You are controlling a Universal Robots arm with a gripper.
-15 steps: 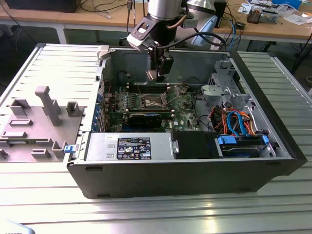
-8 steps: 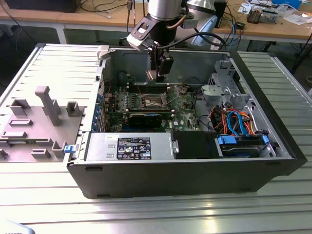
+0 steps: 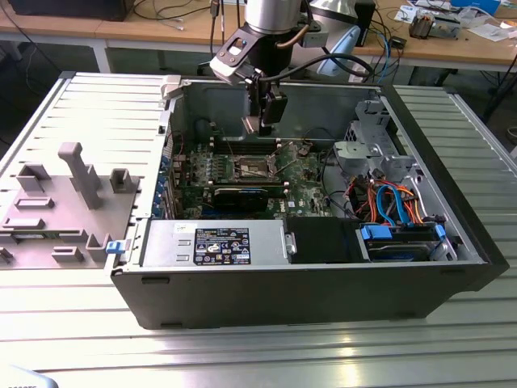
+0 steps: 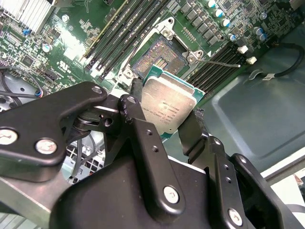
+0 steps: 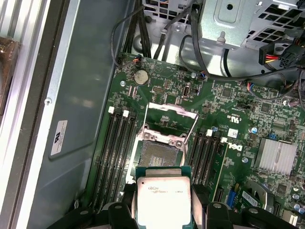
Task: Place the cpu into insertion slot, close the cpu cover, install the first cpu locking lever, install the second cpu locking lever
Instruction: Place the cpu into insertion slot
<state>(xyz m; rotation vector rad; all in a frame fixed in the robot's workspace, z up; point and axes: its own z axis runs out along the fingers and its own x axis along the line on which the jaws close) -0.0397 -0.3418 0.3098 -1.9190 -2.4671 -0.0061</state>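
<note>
My gripper (image 4: 167, 110) is shut on the cpu (image 4: 167, 106), a flat square chip with a silvery top and green edge, held by two opposite edges between black fingers (image 4: 139, 125). In the first wrist view the cpu (image 5: 164, 196) hangs just short of the insertion slot (image 5: 157, 153), a dark square socket with a silver rim on the green motherboard. The cpu cover (image 5: 172, 116) stands swung up and open on the socket's far side. A thin wire lever (image 4: 220, 62) sticks out beside the socket (image 4: 159, 55). In the exterior view the gripper (image 3: 266, 125) hovers above the socket (image 3: 257, 167).
Long black memory slots (image 5: 119, 152) flank the socket on both sides. A finned heatsink (image 5: 279, 157) and cables (image 5: 200, 52) lie nearby. The case holds a black graphics card (image 3: 242, 196), a power supply (image 3: 218, 244) and a drive cage with orange and blue cables (image 3: 396, 202).
</note>
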